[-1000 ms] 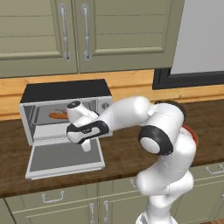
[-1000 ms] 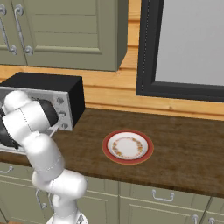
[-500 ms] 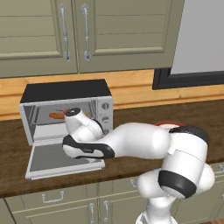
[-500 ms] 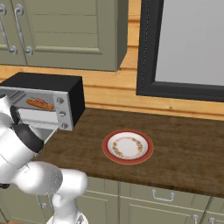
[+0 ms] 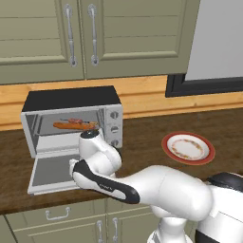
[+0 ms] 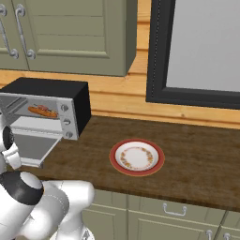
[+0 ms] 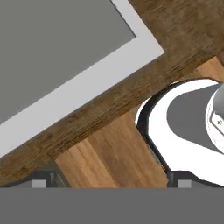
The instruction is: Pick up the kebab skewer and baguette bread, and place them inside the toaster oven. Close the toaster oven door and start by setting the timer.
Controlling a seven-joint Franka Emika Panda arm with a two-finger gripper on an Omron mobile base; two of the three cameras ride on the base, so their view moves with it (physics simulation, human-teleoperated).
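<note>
We see the boxy silver toaster oven (image 5: 71, 121) with its black top at the back of the dark wooden counter (image 5: 147, 137). Its grey glass door (image 5: 54, 172) lies dropped flat, so closing seems next. On the rack inside rest the long orange-brown baguette (image 5: 71, 126) and, touching it, the thin kebab skewer (image 5: 76, 120). Our two-finger gripper (image 7: 109, 183) hangs just off the door's edge, its jaws spread wide and empty. To the right, a red-rimmed plate (image 5: 188, 147) sits beneath olive cabinets (image 5: 95, 38).

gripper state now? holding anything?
Gripper: open, holding nothing, just off the front edge of the lowered toaster oven door.
</note>
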